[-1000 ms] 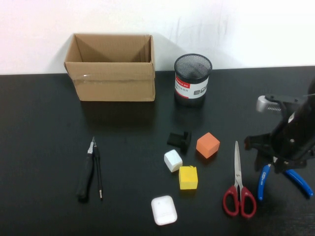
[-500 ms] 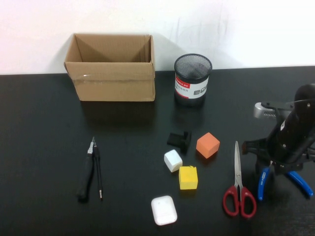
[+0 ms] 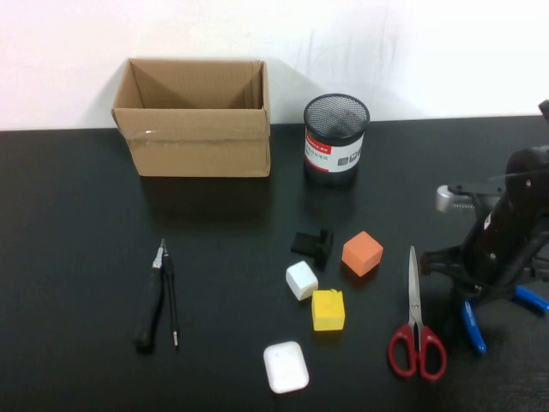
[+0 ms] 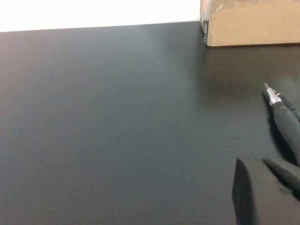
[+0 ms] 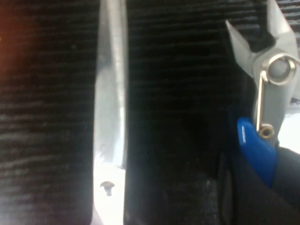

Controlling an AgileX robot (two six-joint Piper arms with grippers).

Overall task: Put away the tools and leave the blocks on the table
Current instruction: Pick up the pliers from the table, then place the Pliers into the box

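My right gripper [image 3: 477,290] is low over the table [image 3: 69,240] at the right, shut on the blue-handled cutters [image 3: 471,326]. In the right wrist view the cutters [image 5: 269,79] run into the gripper [image 5: 255,187], steel head outward. The red-handled scissors [image 3: 416,319] lie just left of them, blade also in the right wrist view [image 5: 110,93]. The black-handled pliers [image 3: 150,300] and the thin driver [image 3: 172,302] lie side by side at the left. The orange [image 3: 362,252], yellow [image 3: 328,310] and white [image 3: 301,280] blocks sit mid-table. My left gripper [image 4: 262,201] shows only in its wrist view, near the pliers [image 4: 286,122].
An open cardboard box [image 3: 196,129] stands at the back left and a black mesh cup [image 3: 335,137] to its right. A small black clip-shaped piece [image 3: 313,244] lies by the orange block. A white rounded case [image 3: 286,367] lies near the front edge.
My right gripper has come down onto the cutters and shifted slightly left. The blue handles have swung and drawn closer under it. Everything else is unmoved.
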